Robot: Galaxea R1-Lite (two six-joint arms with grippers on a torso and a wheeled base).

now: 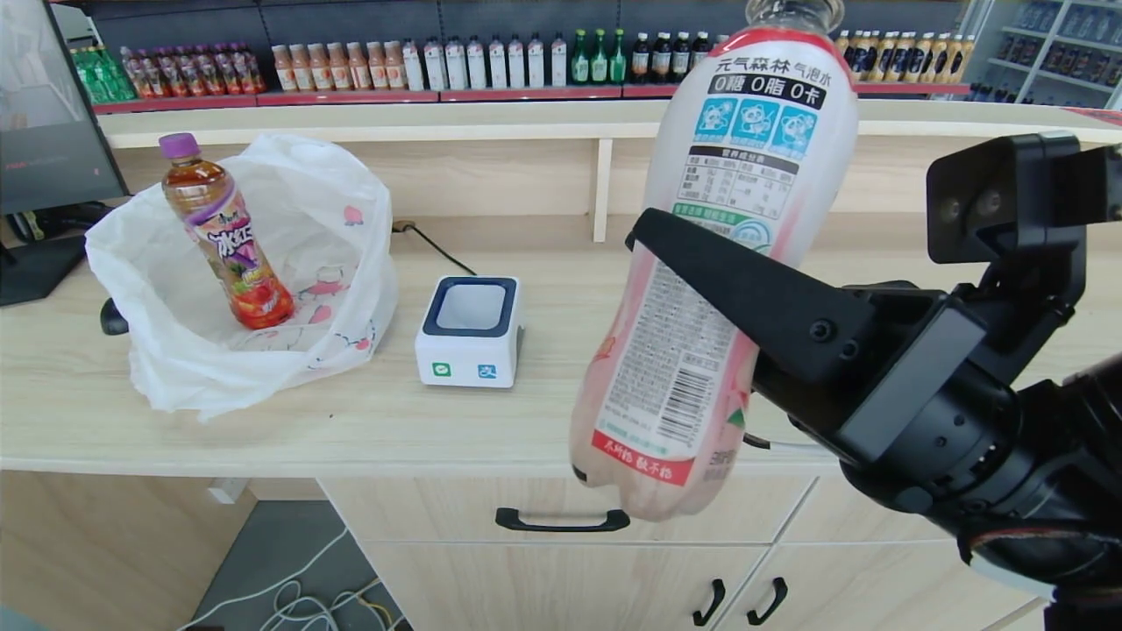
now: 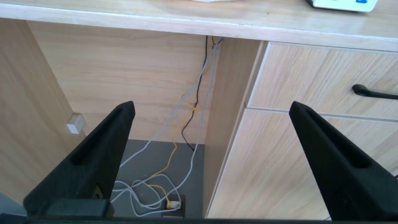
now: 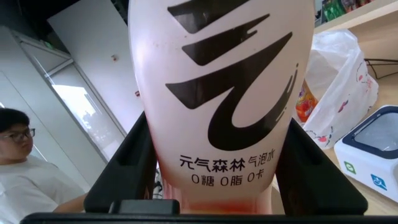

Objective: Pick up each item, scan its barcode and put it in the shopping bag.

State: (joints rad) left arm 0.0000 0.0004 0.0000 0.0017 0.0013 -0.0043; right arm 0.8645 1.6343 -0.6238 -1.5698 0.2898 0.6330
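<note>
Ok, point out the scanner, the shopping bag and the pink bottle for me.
scanner [image 1: 471, 315], head view, top window.
shopping bag [image 1: 166, 359], head view, front wall.
pink bottle [image 1: 671, 377], head view, back label.

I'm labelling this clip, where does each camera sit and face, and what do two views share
Head view: on the head, facing forward and down at the counter, scanner and shopping bag; the right arm shows.
Left wrist view: on the left wrist, held low, facing the cabinet front; the open left end effector shows.
Right wrist view: on the right wrist, looking along the right end effector, shut on the pink bottle.
Shared: head and right wrist views both show bottle, bag and scanner.
</note>
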